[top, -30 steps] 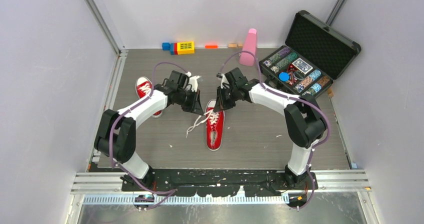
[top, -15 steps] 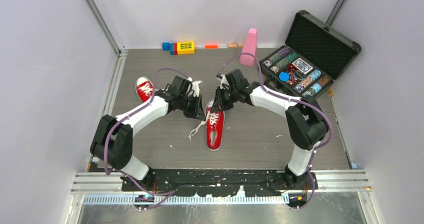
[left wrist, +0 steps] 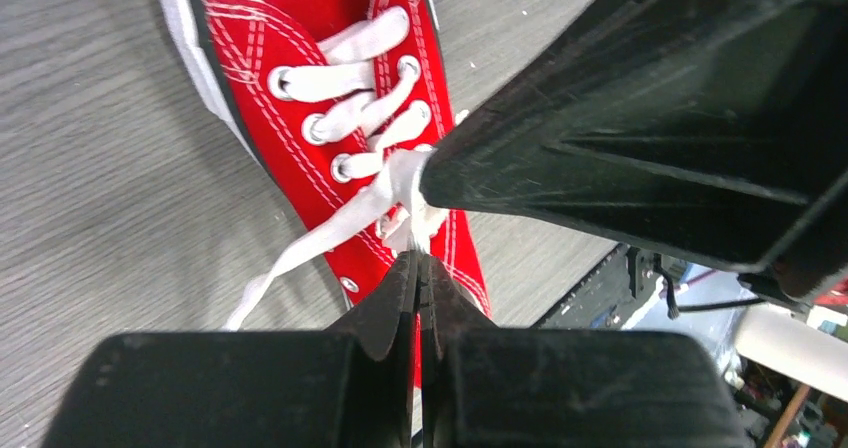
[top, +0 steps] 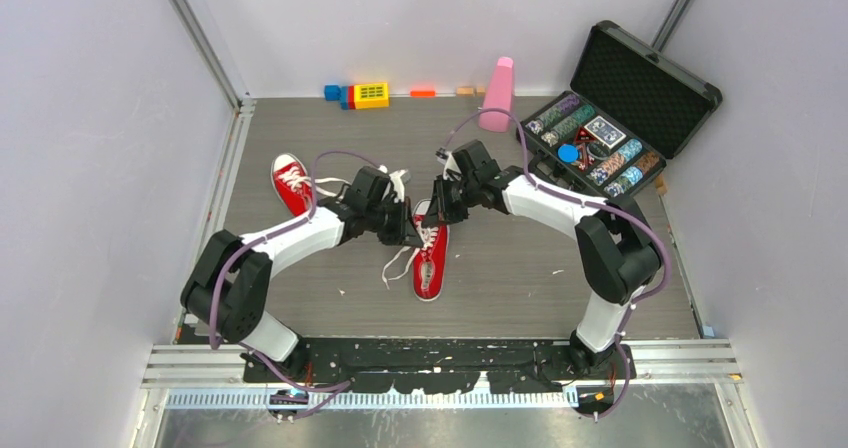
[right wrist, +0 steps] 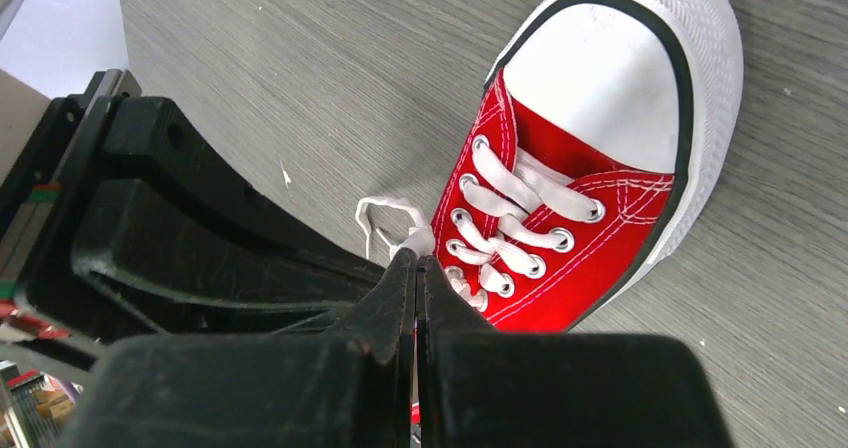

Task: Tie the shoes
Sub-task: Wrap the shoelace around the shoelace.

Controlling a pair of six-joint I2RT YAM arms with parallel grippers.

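One red shoe (top: 431, 261) lies mid-table with its white toe cap away from me. The other shoe (top: 291, 182) rests at the left, behind the left arm. Both grippers meet over the middle shoe's laces. My left gripper (left wrist: 420, 260) (top: 407, 232) is shut on a white lace (left wrist: 405, 208) at the top eyelets. A loose lace end (left wrist: 300, 253) trails onto the table. My right gripper (right wrist: 415, 261) (top: 440, 211) is shut on the other lace (right wrist: 420, 239) beside the red shoe (right wrist: 560, 193). Each wrist view shows the opposite gripper as a black mass close by.
An open black case of poker chips (top: 600, 140) sits at the back right. A pink cone (top: 497, 93) and coloured toy blocks (top: 366, 95) stand along the back wall. Walls close in both sides, with a metal rail (top: 228, 168) on the left.
My left arm has swung right and nearer, bringing its gripper down beside the middle shoe and uncovering the left shoe. The right gripper has barely shifted.
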